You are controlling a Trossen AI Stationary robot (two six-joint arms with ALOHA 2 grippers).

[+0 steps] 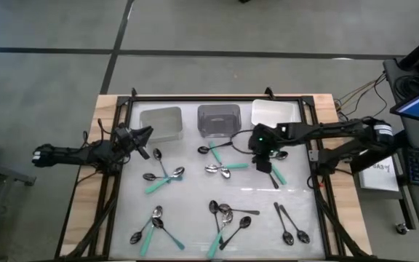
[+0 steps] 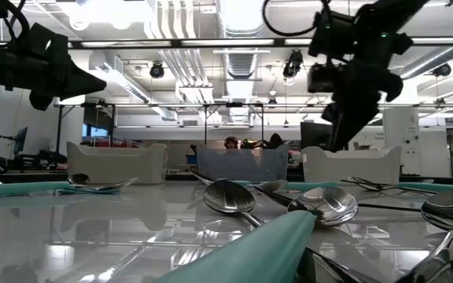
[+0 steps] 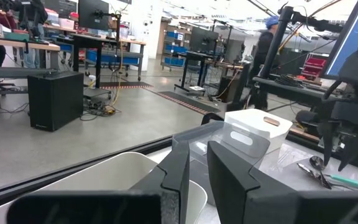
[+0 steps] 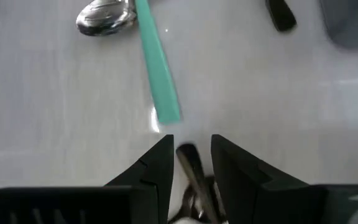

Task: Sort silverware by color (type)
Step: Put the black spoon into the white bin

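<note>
Right gripper [image 4: 190,163] hangs over the glossy white table [image 1: 195,200], near the white bin [image 1: 275,112]. Its dark wedge-shaped fingers [image 4: 154,168] stand partly open, straddling the slim handle of a shiny black spoon [image 4: 194,177]; whether they pinch it, I cannot tell. Just ahead of the fingertips lies a flat matte teal-handled spoon [image 4: 151,56] with a polished bowl. Left gripper [image 3: 194,180] hovers by the grey bin [image 1: 161,122], fingers narrowly apart, holding nothing.
</note>
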